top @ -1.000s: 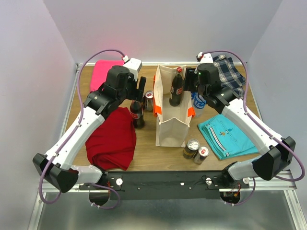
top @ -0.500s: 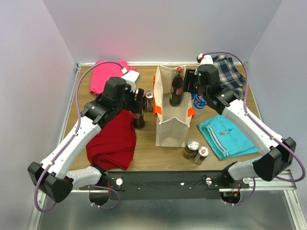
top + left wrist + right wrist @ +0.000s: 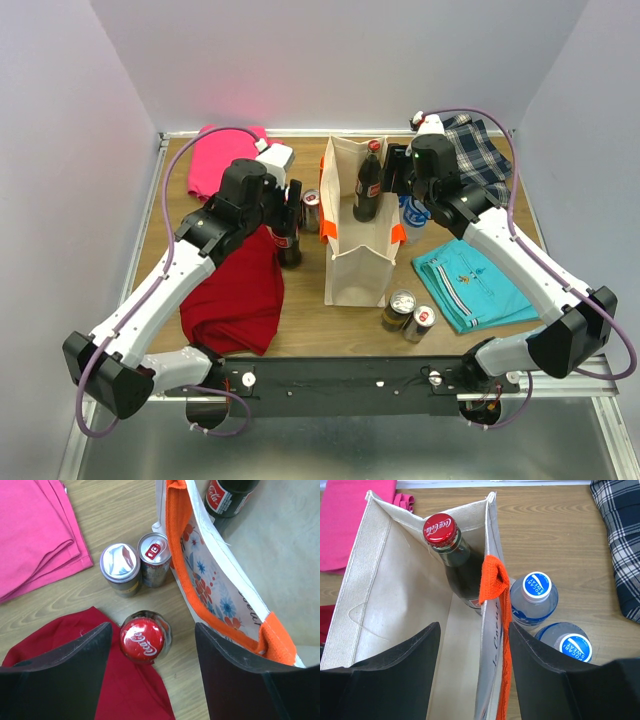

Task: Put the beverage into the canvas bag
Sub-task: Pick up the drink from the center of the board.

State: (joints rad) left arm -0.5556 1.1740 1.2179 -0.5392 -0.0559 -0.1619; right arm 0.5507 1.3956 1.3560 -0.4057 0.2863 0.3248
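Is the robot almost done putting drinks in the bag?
Not quite. One cola bottle already stands inside the canvas bag. The left gripper hangs open around a second cola bottle outside the bag, not gripping yet. The right gripper sits open astride the bag's wall. Left to do: close on that bottle, lift it and lower it in. Water bottles and cans stand outside too.

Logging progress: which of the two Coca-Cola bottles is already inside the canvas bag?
The bottle standing at the canvas bag's far end, by the right end effector. The other bottle stands outside it, between the left end effector's open fingers.
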